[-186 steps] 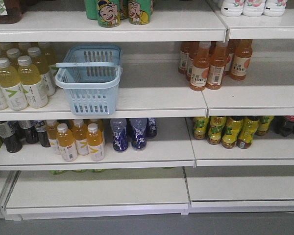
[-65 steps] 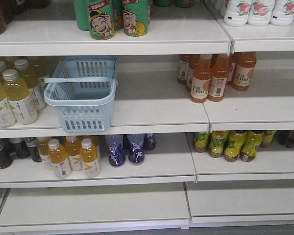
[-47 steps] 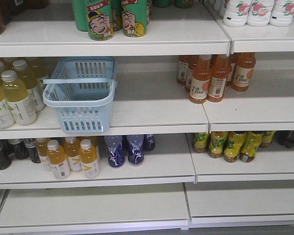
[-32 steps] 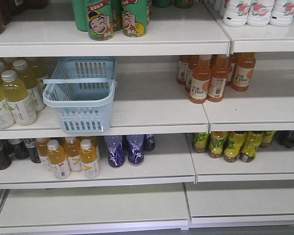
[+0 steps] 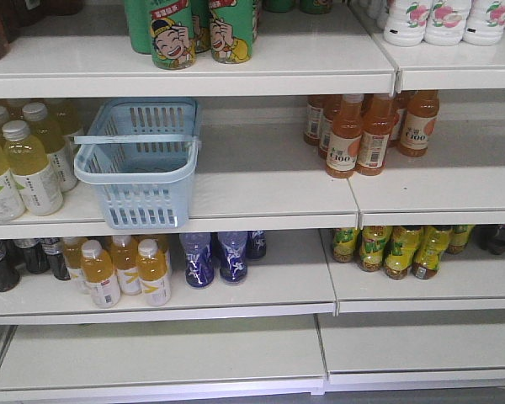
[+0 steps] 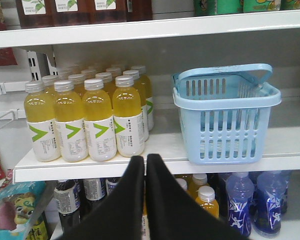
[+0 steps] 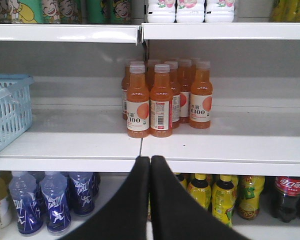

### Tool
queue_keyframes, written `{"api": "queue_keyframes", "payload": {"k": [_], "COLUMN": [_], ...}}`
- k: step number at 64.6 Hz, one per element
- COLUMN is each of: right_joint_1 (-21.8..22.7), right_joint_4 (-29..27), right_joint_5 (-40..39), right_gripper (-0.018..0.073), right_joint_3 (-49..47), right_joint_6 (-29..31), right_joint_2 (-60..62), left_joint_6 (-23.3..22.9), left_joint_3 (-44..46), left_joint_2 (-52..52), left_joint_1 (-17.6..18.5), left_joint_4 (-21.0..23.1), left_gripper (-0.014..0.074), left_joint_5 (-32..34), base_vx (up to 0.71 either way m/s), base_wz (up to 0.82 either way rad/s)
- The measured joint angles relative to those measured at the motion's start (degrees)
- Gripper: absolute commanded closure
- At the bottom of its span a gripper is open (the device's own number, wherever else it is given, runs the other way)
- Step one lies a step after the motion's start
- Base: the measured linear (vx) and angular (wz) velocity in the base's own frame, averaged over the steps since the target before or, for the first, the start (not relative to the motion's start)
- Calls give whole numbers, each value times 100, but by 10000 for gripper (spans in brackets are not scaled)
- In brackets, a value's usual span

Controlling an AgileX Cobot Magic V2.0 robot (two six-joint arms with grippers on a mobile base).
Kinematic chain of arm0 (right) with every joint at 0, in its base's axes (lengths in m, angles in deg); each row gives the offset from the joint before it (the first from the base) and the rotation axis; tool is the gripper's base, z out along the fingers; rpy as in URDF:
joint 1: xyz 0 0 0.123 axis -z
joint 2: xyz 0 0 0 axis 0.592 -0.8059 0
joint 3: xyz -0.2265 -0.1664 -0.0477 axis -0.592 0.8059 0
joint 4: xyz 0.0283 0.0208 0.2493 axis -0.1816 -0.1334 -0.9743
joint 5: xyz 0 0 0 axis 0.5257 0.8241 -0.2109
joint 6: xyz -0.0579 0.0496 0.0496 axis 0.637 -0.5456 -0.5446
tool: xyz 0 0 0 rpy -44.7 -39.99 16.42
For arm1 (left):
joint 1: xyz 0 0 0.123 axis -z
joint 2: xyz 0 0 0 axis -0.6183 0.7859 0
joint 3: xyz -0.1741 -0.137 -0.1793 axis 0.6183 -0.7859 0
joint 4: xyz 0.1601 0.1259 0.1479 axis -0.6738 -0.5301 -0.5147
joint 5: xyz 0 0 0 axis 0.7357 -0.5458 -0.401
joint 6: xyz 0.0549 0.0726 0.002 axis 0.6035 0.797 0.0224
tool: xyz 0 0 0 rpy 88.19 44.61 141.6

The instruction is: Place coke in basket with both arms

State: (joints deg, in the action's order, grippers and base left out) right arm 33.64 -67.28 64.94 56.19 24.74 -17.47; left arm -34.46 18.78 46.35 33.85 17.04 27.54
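Right tool (image 7: 150, 161), jaws pressed together and empty like the left tool (image 6: 145, 160), sits nearer the coke (image 7: 289, 197), which stands upright on the lower shelf (image 5: 421, 290) below and to its right, well apart from the basket (image 5: 147, 198) up at left.

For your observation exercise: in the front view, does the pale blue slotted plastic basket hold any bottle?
No, the basket shows only bare floor inside.
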Motion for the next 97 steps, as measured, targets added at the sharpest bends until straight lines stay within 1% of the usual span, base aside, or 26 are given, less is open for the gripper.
{"api": "queue_keyframes", "payload": {"k": [19,25,28,32,33,38,41,45,51,58,62,65,67,71,72,73,74,77,79,82,86,92,97], "right_joint_1": [0,0,0,0,0,0,0,0,0,0,0,0,0,0,0,0,0,0,0,0,0,0,0], "right_joint_4": [0,0,0,0,0,0,0,0,0,0,0,0,0,0,0,0,0,0,0,0,0,0,0], "right_joint_5": [0,0,0,0,0,0,0,0,0,0,0,0,0,0,0,0,0,0,0,0,0,0,0], "right_gripper": [569,569,569,569,569,569,569,569,569,569,569,569,569,569,569,569,569,569,569,569,569,569,569], "right_joint_3": [0,0,0,0,0,0,0,0,0,0,0,0,0,0,0,0,0,0,0,0,0,0,0], "right_joint_6": [0,0,0,0,0,0,0,0,0,0,0,0,0,0,0,0,0,0,0,0,0,0,0], "right_joint_2": [0,0,0,0,0,0,0,0,0,0,0,0,0,0,0,0,0,0,0,0,0,0,0], "left_joint_6": [-6,-186,-464,-1151,-1403,-2345,-2741,-3007,-3151,-3211,-3391,-3707,-4026,-4867,-5148,-5244,-5616,-6191,-6451,-6815,-7032,-7125,-7160], "left_joint_3": [0,0,0,0,0,0,0,0,0,0,0,0,0,30,57,82,130,324,453,766,1151,1909,2523], "left_joint_2": [0,0,0,0,0,0,0,0,0,0,0,0,0,0,0,0,-1,-14,-20,-36,-36,124,463], "left_joint_1": [0,0,0,7,20,42,42,42,42,42,42,42,42,42,42,42,42,42,42,47,47,47,47], "left_joint_4": [0,96,295,755,945,1684,2020,2318,2450,2498,2510,2517,2523,2523,2523,2523,2505,2396,2283,1989,1590,870,-40], "left_gripper": [603,603,603,603,603,603,603,603,603,603,603,603,603,603,603,603,603,603,603,603,603,594,575], "left_joint_5": [22,200,335,562,648,988,1176,1497,2033,2413,2621,2836,3000,3301,3382,3410,3491,3558,3559,3529,3460,3424,3424], "base_vx": [0,0,0,0,0,0,0,0,0,0,0,0,0,0,0,0,0,0,0,0,0,0,0], "base_wz": [0,0,0,0,0,0,0,0,0,0,0,0,0,0,0,0,0,0,0,0,0,0,0]}}
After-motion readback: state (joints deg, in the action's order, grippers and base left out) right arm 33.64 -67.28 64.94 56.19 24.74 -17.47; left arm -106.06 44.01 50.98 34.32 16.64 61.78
